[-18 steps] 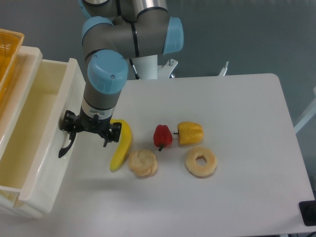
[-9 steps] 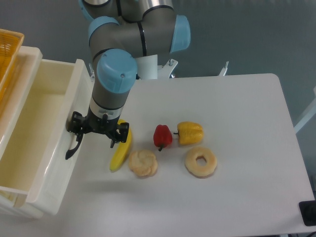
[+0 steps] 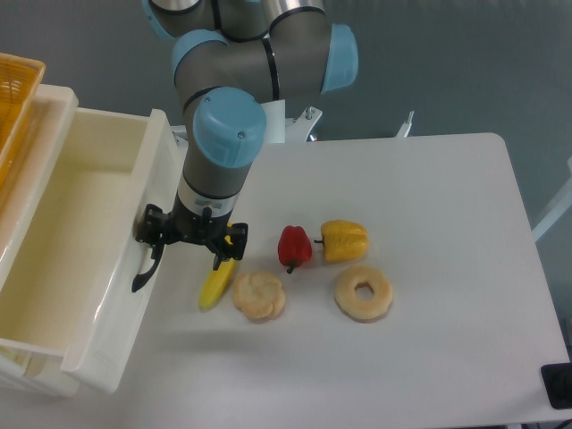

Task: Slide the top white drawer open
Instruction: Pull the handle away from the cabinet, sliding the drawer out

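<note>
I am drawing the top white drawer (image 3: 67, 268) outward, jaws of the gripper (image 3: 154, 239) wide open at its black handle (image 3: 146, 268); pulling straight, steady, clearing the banana (image 3: 217, 282).

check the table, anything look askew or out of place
Nothing is spilled or damaged. The top white drawer is pulled well out, with the gripper at its black handle. The banana lies partly under the gripper.
</note>
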You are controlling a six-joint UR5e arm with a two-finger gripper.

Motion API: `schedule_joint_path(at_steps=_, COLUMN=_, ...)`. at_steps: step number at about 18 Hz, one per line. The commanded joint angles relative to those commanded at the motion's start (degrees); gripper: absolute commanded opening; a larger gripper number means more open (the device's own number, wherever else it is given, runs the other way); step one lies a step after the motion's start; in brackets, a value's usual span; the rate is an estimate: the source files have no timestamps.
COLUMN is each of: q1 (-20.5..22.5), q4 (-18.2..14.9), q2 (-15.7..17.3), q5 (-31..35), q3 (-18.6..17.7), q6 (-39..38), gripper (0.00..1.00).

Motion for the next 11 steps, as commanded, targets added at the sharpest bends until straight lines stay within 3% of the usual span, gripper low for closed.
schedule_joint_path(at_steps=11, q1=2.28, q4=-0.18, q2=-0.26, q5=-0.09, q3=-0.53, q6=0.97, gripper=1.0)
